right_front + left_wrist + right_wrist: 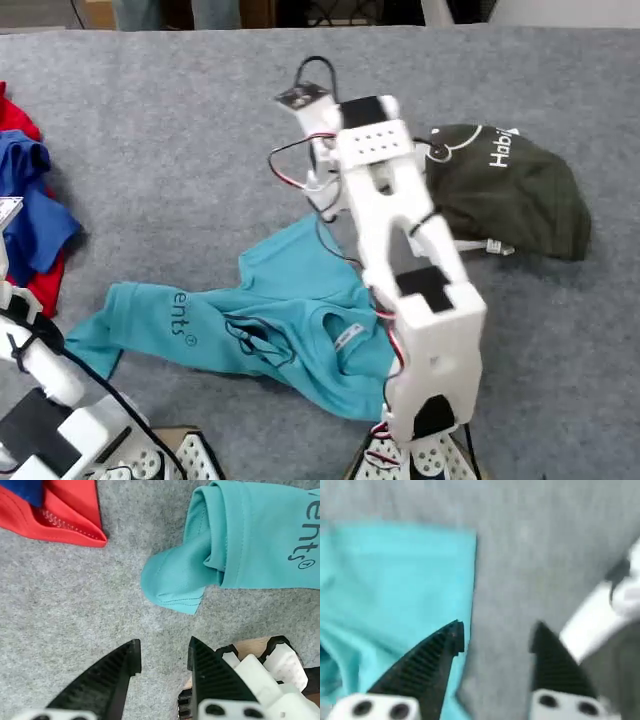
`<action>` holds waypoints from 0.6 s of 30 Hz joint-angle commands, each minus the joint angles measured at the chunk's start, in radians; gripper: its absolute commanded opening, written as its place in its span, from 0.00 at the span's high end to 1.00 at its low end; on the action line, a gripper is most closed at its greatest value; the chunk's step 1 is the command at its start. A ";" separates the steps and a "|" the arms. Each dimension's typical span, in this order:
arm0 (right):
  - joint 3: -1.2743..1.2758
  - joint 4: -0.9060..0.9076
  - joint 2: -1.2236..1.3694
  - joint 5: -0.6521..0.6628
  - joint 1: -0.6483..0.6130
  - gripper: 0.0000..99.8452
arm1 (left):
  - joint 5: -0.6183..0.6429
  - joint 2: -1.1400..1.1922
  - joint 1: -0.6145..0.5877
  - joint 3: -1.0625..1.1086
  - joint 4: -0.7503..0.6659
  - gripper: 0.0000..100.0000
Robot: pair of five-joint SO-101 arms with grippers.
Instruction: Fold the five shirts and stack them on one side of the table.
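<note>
1 teal shirt [395,580] edge at parted right fingers [432,660]; grey table [530,555] alongside.

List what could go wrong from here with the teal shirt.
1. The teal shirt lies bunched, its sleeve curled on itself; folding now would likely lock in creases.
2. The right pincer is open astride the shirt's edge, one finger over the grey cover; closing may slip off the hem or snag the cover.
3. The left pincer is open over bare cover, short of the sleeve; a one-sided pull could drag the shirt toward the dark shirt.
</note>
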 commanded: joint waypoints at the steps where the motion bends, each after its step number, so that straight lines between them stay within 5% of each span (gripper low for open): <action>1: -0.099 -0.021 0.105 0.008 -0.048 0.85 | 0.009 -0.005 -0.005 -0.002 0.002 0.83; 8: -0.297 0.029 0.337 -0.152 -0.058 0.73 | 0.011 -0.005 -0.004 0.028 -0.003 0.83; 18: -0.575 0.149 0.430 -0.164 -0.083 0.73 | 0.009 -0.005 0.001 0.053 -0.005 0.83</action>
